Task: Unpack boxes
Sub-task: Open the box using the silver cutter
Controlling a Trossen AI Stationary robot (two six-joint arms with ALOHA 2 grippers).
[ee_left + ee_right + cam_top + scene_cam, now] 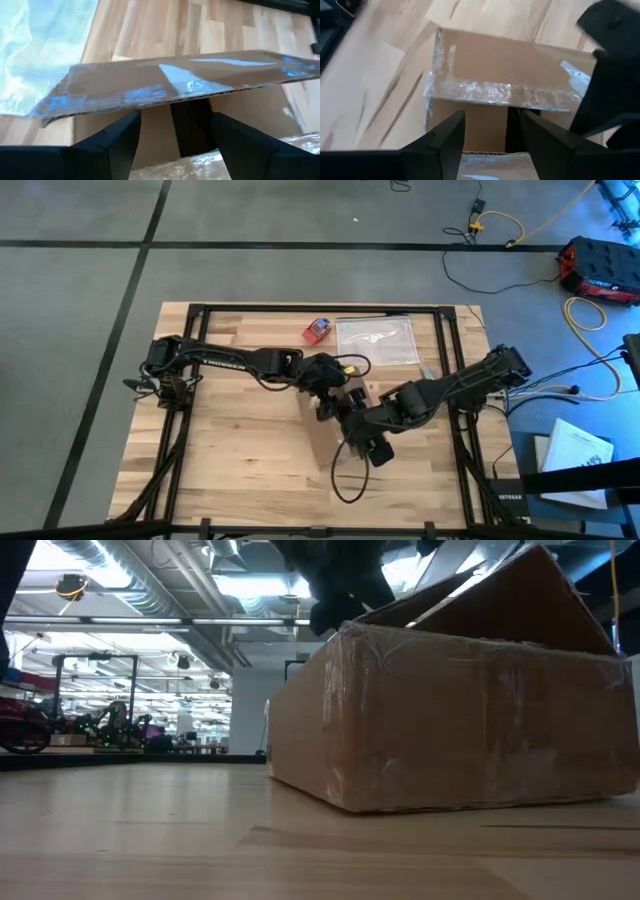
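While both arms crowd it at table centre, brown cardboard box [455, 725] sits flaps raised, taped seams glossy; interior hidden. Left gripper [172, 145] at its 11 o'clock, fingers parted around a flap edge. Right gripper [487, 142] at 4 o'clock, likewise straddling a taped flap. Clear plastic bag [378, 340] at 1 o'clock; red-and-blue object [317, 330] beside it.

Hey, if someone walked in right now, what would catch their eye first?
Both dark arms meet over the brown cardboard box mid-table: the left pincer and the right pincer each stand open under a taped flap. Behind it lie a clear plastic bag and a small red-and-blue object.
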